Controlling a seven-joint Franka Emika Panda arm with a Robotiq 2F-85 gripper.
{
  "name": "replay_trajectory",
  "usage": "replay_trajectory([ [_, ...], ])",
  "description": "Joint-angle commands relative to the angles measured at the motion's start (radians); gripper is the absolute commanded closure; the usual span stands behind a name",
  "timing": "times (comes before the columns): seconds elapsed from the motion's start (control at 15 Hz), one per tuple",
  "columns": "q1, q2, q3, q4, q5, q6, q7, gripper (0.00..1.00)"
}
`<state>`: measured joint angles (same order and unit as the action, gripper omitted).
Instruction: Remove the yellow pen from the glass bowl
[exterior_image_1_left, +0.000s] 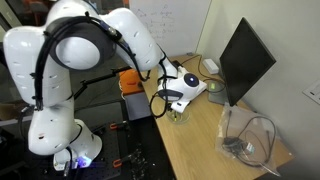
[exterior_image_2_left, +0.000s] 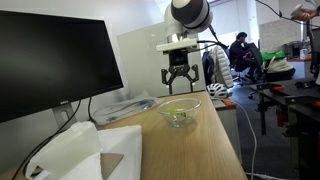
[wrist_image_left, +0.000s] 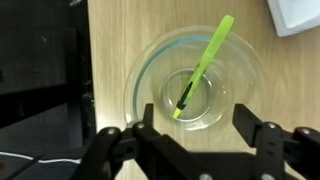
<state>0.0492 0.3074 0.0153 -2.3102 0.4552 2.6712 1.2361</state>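
Note:
The glass bowl (wrist_image_left: 190, 80) is a small clear round bowl on the wooden table. It also shows in both exterior views (exterior_image_2_left: 180, 110) (exterior_image_1_left: 178, 113). The yellow pen (wrist_image_left: 203, 65) lies slanted inside it, its dark tip at the bowl's bottom and its upper end leaning over the far right rim. In an exterior view the pen is a faint yellow streak in the bowl (exterior_image_2_left: 178, 109). My gripper (wrist_image_left: 193, 118) is open, straight above the bowl, fingers on either side of the near rim and empty. From the side it hangs above the bowl (exterior_image_2_left: 179, 84).
A black monitor (exterior_image_2_left: 50, 60) stands along the table's far side, with cables behind it. White paper or cloth (exterior_image_2_left: 90, 150) lies near the front. A larger clear plastic bag with dark items (exterior_image_1_left: 250, 140) sits further along the table. A white object (wrist_image_left: 295, 15) lies by the bowl.

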Motion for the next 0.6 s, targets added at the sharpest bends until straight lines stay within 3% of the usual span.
replay_trajectory([
  [0.0, 0.037, 0.078, -0.009, 0.064, 0.014, 0.011, 0.057, 0.21],
  [0.4, 0.073, 0.169, -0.031, 0.136, 0.005, 0.005, 0.136, 0.22],
  [0.47, 0.071, 0.178, -0.030, 0.146, 0.009, -0.004, 0.140, 0.25],
  [0.53, 0.070, 0.190, -0.029, 0.157, 0.008, -0.008, 0.145, 0.35],
])
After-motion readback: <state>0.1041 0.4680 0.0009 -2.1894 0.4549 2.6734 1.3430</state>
